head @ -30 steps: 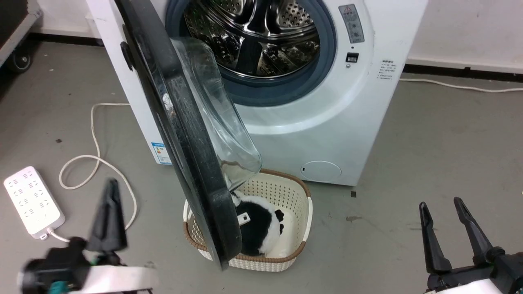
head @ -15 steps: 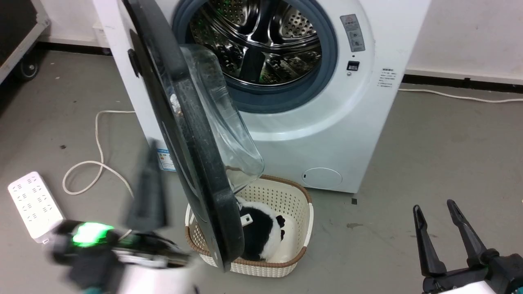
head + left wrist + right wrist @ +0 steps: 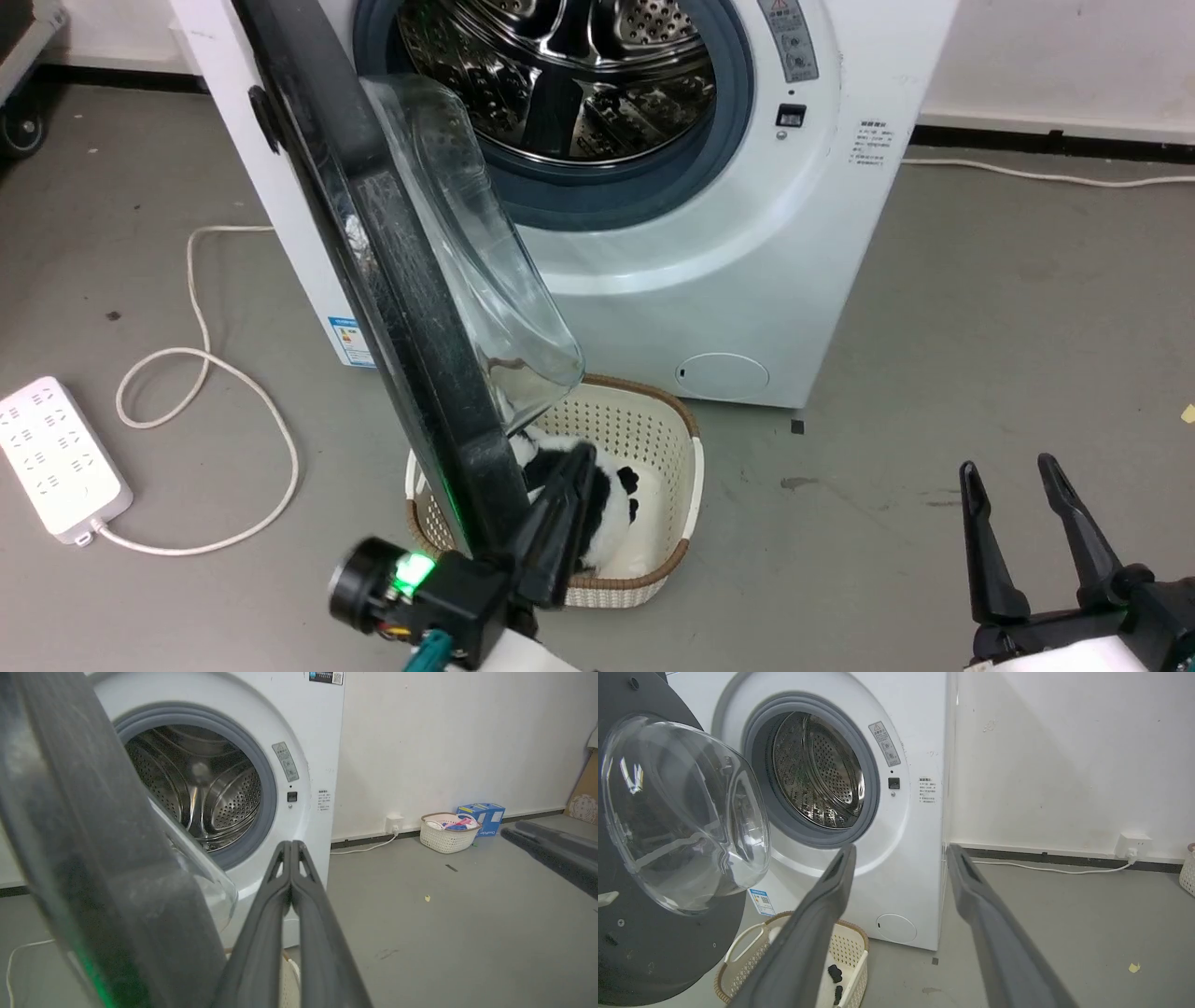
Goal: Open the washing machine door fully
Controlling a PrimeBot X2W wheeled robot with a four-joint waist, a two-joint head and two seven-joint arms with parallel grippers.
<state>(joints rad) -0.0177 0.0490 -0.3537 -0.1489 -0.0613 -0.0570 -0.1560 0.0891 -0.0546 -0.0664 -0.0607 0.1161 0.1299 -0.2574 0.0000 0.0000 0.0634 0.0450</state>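
Note:
The washing machine door [image 3: 411, 308] stands partly open, edge-on to me, its black rim running from top left down over the basket. Its clear glass bowl [image 3: 467, 243] bulges toward the drum. My left gripper [image 3: 577, 459] is shut with nothing in it, and lies close beside the inner side of the door's lower rim, above the basket. In the left wrist view the closed fingers [image 3: 290, 868] point at the machine, with the door [image 3: 93, 858] just to their left. My right gripper [image 3: 1008, 467] stands open at the lower right, well clear of the door [image 3: 649, 942].
The white washing machine [image 3: 747, 280] shows its open steel drum [image 3: 569, 75]. Under the door a cream basket [image 3: 686, 485] holds a black and white plush toy [image 3: 611, 509]. A power strip [image 3: 56, 462] and looped cable [image 3: 201, 359] lie left. Bare grey floor spreads right.
My left gripper has swung from the floor left of the door, round its lower edge, to its inner side above the basket. The camera shifted slightly. Door and right gripper look unchanged.

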